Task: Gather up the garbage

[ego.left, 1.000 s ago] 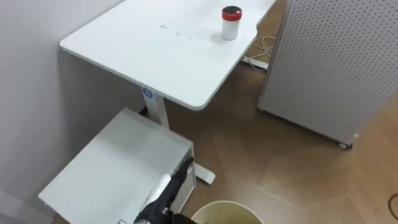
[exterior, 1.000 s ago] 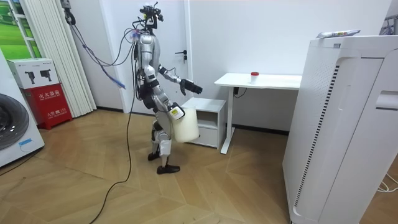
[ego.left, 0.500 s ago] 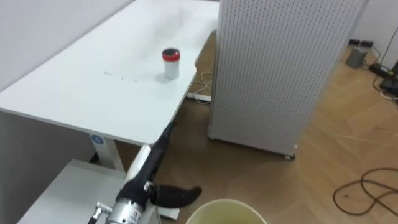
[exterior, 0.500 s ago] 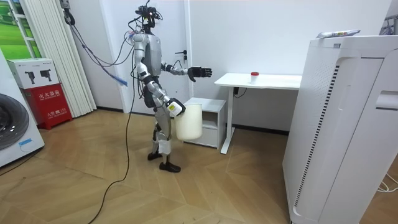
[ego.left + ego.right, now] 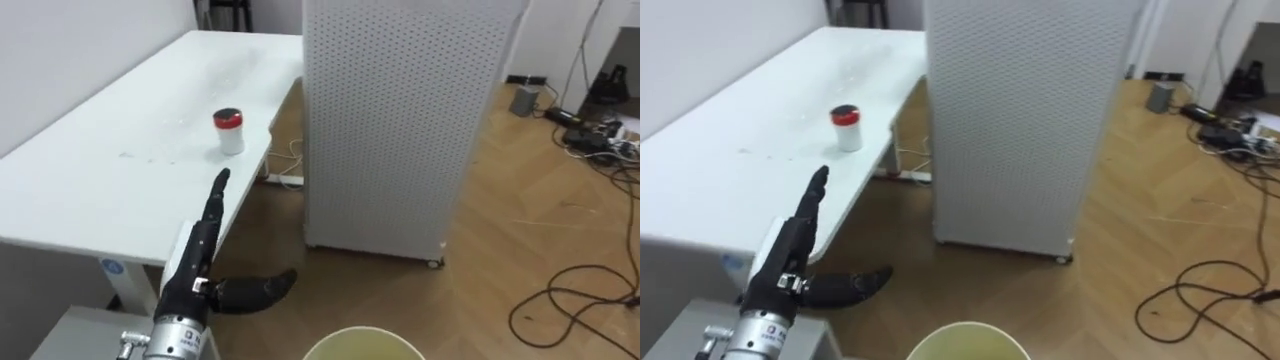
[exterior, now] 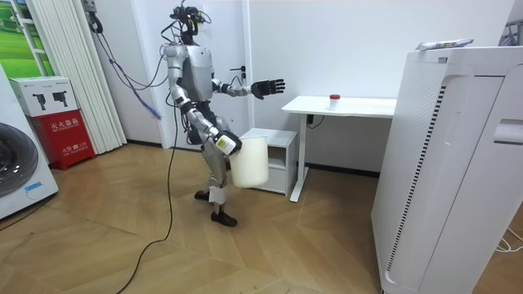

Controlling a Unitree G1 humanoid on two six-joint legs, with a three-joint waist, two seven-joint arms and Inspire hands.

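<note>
A small white cup with a red lid (image 5: 229,131) stands upright on the white desk (image 5: 90,190), near its right edge; the room view shows the cup (image 6: 333,100) too. My left hand (image 5: 202,262) is raised in front of the desk with straight, spread fingers and holds nothing, well short of the cup. In the room view that left hand (image 6: 268,86) reaches toward the desk's near end. A cream bin (image 6: 248,160) hangs off the floor at my right side, with my right hand (image 6: 226,144) gripping its rim. The bin's rim (image 5: 362,339) shows at the bottom.
A tall white perforated cabinet (image 5: 400,120) stands right beside the desk. A low white cabinet (image 6: 278,157) sits under the desk's near end. Loose cables (image 5: 575,295) lie on the wood floor at the right. A large white appliance (image 6: 449,163) fills the room view's right.
The eye view has swung right along the desk as I turned and stepped toward it. My left arm has risen higher with its hand opened toward the desk. The bin stays in my right hand.
</note>
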